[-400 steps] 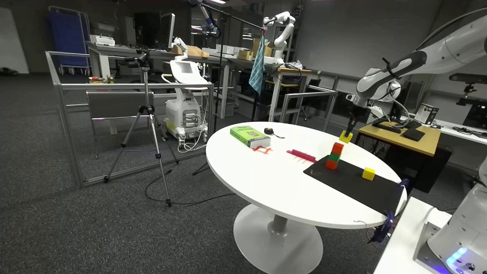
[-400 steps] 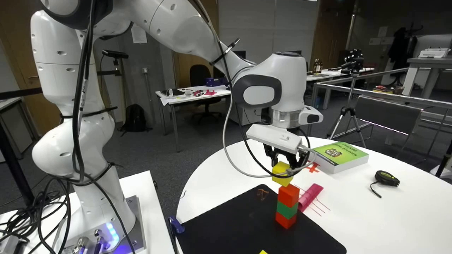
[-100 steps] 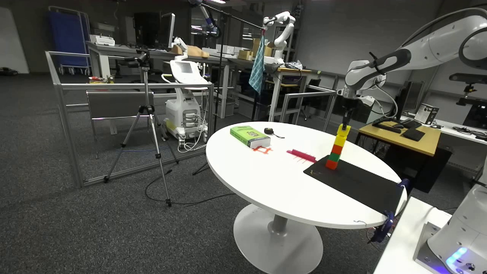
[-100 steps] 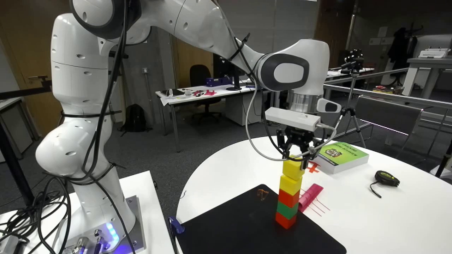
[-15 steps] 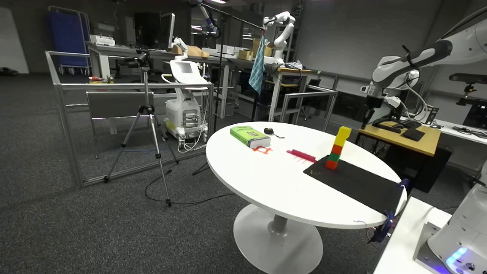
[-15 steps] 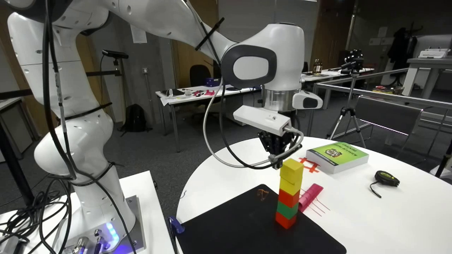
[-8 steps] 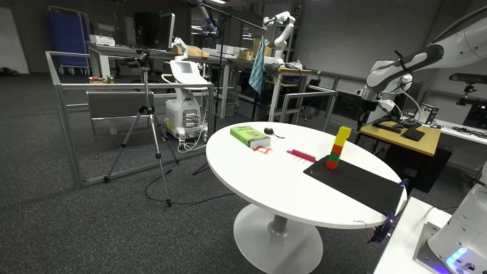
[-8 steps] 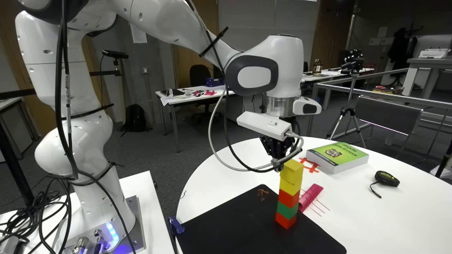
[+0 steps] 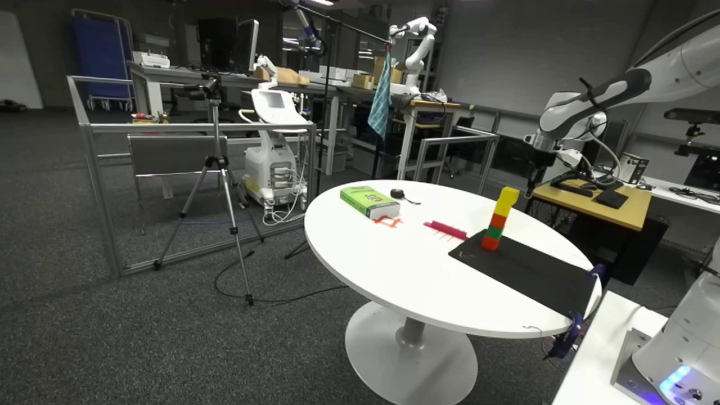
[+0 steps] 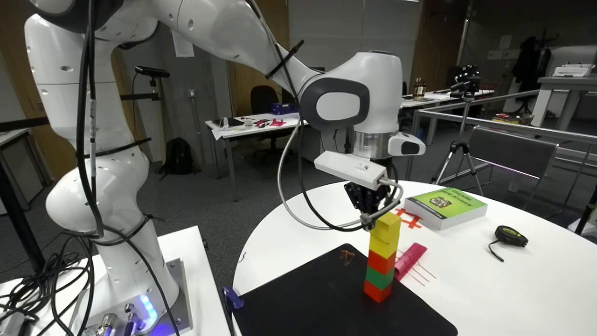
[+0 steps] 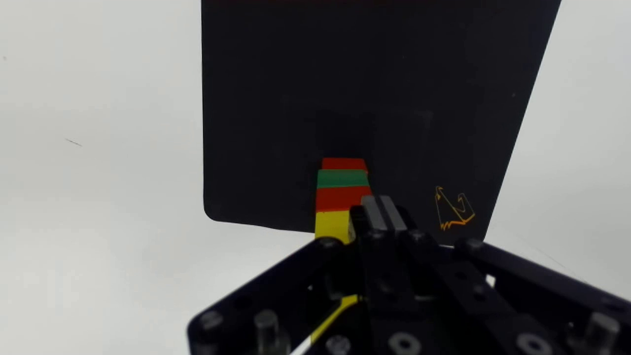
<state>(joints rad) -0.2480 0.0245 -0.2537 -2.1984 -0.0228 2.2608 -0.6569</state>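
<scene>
"Wrist view and both exterior views: what do they show, largest first, placed by the tower of blocks (image 9: 498,220)?"

"Underneath the tower spreads a round white table (image 9: 360,253). A white robot arm (image 10: 224,35) rises well apart from the tower and bends over toward it. Directly beneath the tower lies a thin black mat (image 10: 322,294)."

"And after the mat?"

"A thick green book (image 10: 445,207) lies flat, well apart from the tower. Then the tower itself, five blocks high, standing near the mat's edge."

"Where is the pincer (image 11: 384,213)?"

"Just beside the tower's upper end; in an exterior view a gap shows between its fingertips (image 9: 529,190) and the tower. The two tips are pressed together, with only a thin dark line where they meet."

"Smaller things?"

"A pink strip (image 10: 410,260) lies near the tower's foot; a tape measure (image 10: 510,236) lies well apart from the tower."

"And the single blocks, bottom to top?"

"A red block (image 10: 377,293), a green block (image 10: 379,278), another red block (image 10: 381,262), a yellow block (image 10: 383,247), and a top yellow block (image 10: 386,225) sitting slightly out of line with the one below."
</scene>
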